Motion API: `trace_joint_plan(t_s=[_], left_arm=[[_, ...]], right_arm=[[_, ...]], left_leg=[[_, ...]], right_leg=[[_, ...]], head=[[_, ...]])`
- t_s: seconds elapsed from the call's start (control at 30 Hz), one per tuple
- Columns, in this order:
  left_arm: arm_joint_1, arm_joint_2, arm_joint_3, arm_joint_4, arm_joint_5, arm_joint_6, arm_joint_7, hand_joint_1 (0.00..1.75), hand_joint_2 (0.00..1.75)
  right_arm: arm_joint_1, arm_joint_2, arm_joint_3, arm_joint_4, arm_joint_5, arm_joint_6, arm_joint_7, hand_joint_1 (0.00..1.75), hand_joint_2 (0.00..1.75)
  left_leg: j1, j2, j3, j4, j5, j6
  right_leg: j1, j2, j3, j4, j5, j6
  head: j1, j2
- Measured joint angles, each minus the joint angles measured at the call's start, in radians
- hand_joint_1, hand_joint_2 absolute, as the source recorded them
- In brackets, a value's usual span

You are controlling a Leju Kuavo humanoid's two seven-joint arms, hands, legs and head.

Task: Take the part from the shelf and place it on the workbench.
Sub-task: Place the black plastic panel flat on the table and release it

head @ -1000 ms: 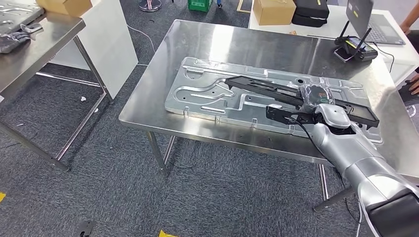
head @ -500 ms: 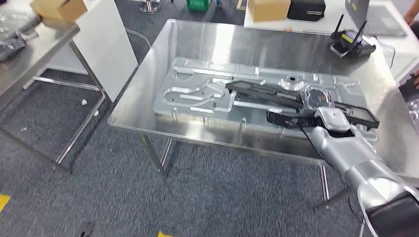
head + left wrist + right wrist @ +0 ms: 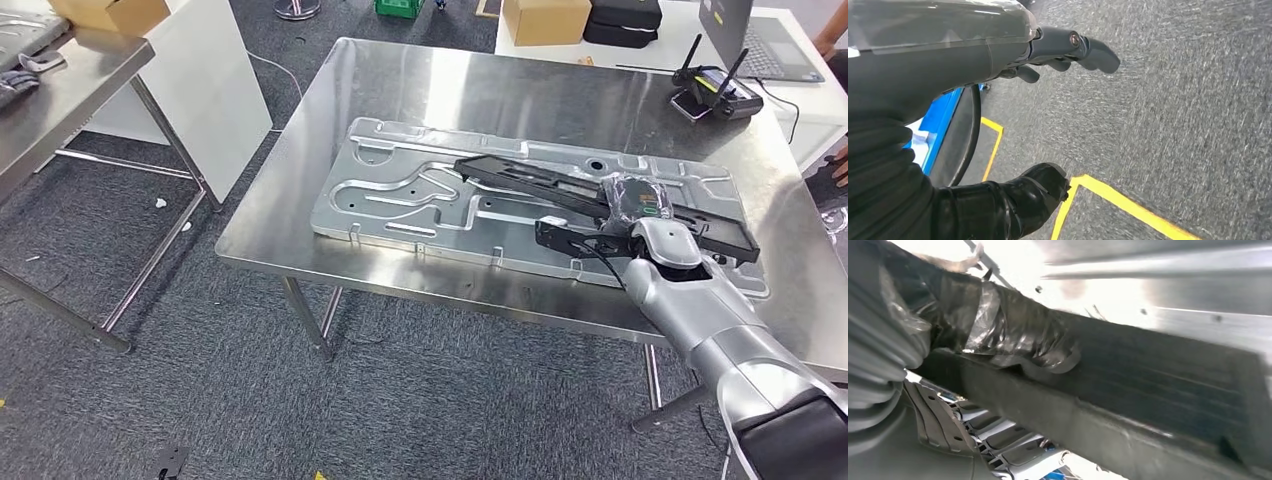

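Note:
A long black part lies slanted across a silver stamped plate on the steel workbench. My right hand, wrapped in clear film, lets go of the part near its right end. In the right wrist view the film-covered fingers curl over the part's ribbed black body, with the bright plate behind. Whether the part rests on the plate or hangs just above it I cannot tell. My left hand hangs over grey carpet, fingers apart, holding nothing.
A second steel table with a cardboard box stands at the left, and a white panel leans beside it. Behind the workbench are another box, a controller and a laptop. A person's hand shows at the right edge.
The head view has shifted slightly, so the whole scene sits a little differently. My right hand now lets go of the black part at much the same spot over the plate.

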Motion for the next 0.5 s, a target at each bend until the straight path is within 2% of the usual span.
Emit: trace_joint_plan(t_s=[0.17,0.3,0.5], left_arm=[[0.000,0.000,0.000,0.000,0.000,-0.012,0.007,0.00,1.75],[0.000,0.000,0.000,0.000,0.001,-0.011,0.011,0.00,0.00],[0.000,0.000,0.001,-0.001,0.001,-0.004,0.016,0.00,0.00]], right_arm=[[0.012,-0.001,-0.020,0.000,0.003,-0.005,-0.001,0.00,0.00],[0.026,-0.001,-0.033,0.000,0.006,-0.005,-0.001,0.00,0.00],[0.039,-0.002,-0.047,0.000,0.008,-0.007,-0.003,0.00,0.00]], left_leg=[[-0.001,-0.001,0.000,0.000,-0.002,0.005],[-0.002,-0.001,0.000,0.001,-0.002,0.010],[-0.001,-0.001,0.000,0.001,-0.001,0.012]], right_leg=[[-0.001,-0.002,0.004,-0.007,0.001,0.005],[-0.001,-0.001,0.005,-0.009,0.003,0.013],[-0.001,-0.001,0.005,-0.009,0.004,0.016]], head=[[0.000,0.000],[0.000,0.000],[0.000,0.000]])
